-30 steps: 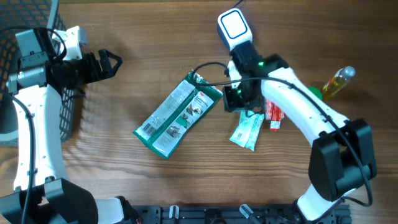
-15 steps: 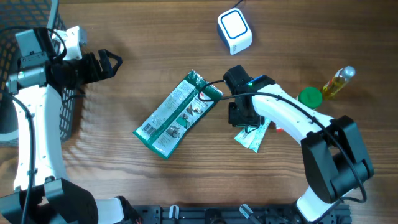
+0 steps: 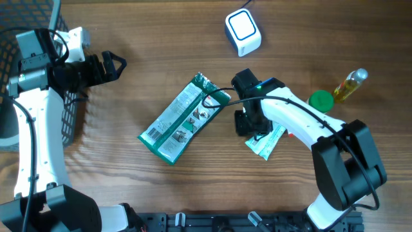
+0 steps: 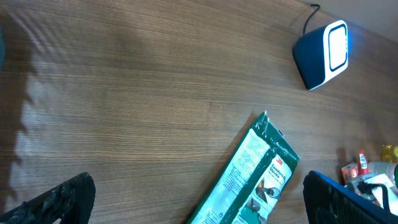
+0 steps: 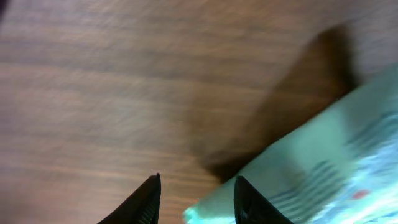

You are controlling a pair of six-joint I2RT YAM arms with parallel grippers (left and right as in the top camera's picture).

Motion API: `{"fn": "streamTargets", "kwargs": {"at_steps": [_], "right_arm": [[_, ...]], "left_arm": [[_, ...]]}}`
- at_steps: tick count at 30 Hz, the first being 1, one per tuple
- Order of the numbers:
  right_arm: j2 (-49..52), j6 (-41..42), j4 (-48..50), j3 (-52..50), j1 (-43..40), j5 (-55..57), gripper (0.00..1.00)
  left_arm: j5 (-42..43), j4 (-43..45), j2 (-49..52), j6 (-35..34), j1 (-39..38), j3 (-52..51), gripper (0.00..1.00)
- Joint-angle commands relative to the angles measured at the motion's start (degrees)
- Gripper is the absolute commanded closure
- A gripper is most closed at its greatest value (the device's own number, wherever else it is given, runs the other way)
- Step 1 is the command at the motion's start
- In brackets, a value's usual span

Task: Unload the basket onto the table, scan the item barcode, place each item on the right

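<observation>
Left arm (image 3: 32, 129): runs up left edge of table (image 3: 161, 38), wrist bent at far-left corner. My left gripper (image 3: 120, 63) points right toward centre, jaws spread full wide, tilted down, high above the wood.
Right arm (image 3: 302, 119): base at near-right corner, elbow bent, forearm reaching to table centre. My right gripper (image 5: 196, 199) aimed down, low over surface, jaws narrowly apart.

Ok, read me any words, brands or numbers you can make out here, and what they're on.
Nothing can be read for certain.
On the green package: white print and a small red logo, too small to read.
On the pale sachet: print blurred or too small.
On the red packet: markings too small.
On the scanner: no text visible.
</observation>
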Motion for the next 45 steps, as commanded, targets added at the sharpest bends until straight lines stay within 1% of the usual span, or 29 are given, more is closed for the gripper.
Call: {"fn": "streamTargets", "kwargs": {"at_steps": [1,4,8,9,11,13,14,16,18,23,24,25,27,29,35,40,43,44,45], "right_arm": [[0.74,-1.07,-2.1,-0.5,0.02,-5.03,0.67],[0.74,-1.16,-5.38,-0.5,0.02,-3.69,0.69],[0.74,-1.2,-13.03,-0.5,0.0,5.46,0.67],[0.74,-1.09,-13.73,-0.5,0.0,6.16,0.67],[0.74,-0.42,-12.0,-0.5,0.02,5.6,0.66],[0.74,-0.61,-9.35,-0.5,0.02,2.01,0.66],[0.74,-0.68,-8.13,-0.5,0.02,-1.79,0.67],[0.74,-3.67,-5.88,-0.5,0.02,-10.93,0.69],[0.74,-5.07,-4.37,-0.5,0.09,-15.13,0.7],[0.74,-2.91,0.26,-0.5,0.72,-13.84,0.73],[0.74,-0.92,2.05,-0.5,0.92,-11.1,0.75],[0.74,2.43,3.56,-0.5,1.18,-6.97,0.76],[0.74,6.45,4.37,-0.5,1.38,-1.66,0.78],[0.74,7.3,4.35,-0.5,1.38,0.35,0.77],[0.74,6.78,0.96,-0.5,1.38,0.37,0.76],[0.74,-1.9,-4.83,-0.5,1.36,0.63,0.75],[0.74,-4.02,-9.33,-0.5,1.36,3.08,0.74],[0.74,-4.02,-10.58,-0.5,1.36,3.61,0.7],[0.74,-4.02,-11.3,-0.5,1.36,3.23,0.69]], "left_arm": [[0.48,0.13,0.26,0.87,-0.09,0.26,0.0],[0.48,0.13,0.26,0.87,-0.09,0.26,0.0],[0.48,0.13,0.26,0.87,-0.09,0.26,0.0],[0.48,0.13,0.26,0.87,-0.09,0.26,0.0],[0.48,0.13,0.26,0.87,-0.09,0.26,0.0],[0.48,0.13,0.26,0.87,-0.09,0.26,0.0],[0.48,0.11,0.26,0.87,-0.09,0.26,0.0],[0.48,0.11,0.26,0.87,-0.09,0.26,0.0],[0.48,0.13,0.26,0.87,-0.09,0.26,0.0],[0.48,0.13,0.26,0.87,-0.09,0.26,0.0],[0.48,0.11,0.26,0.87,-0.09,0.26,0.0],[0.48,0.13,0.26,0.87,-0.09,0.26,0.0],[0.48,0.13,0.26,0.87,-0.09,0.26,0.0],[0.48,0.13,0.26,0.87,-0.09,0.26,0.0],[0.48,0.13,0.26,0.87,-0.09,0.26,0.0],[0.48,0.13,0.26,0.87,-0.09,0.26,0.0],[0.48,0.11,0.26,0.87,-0.09,0.26,0.0],[0.48,0.11,0.26,0.87,-0.09,0.26,0.0],[0.48,0.11,0.26,0.87,-0.09,0.26,0.0]]}}
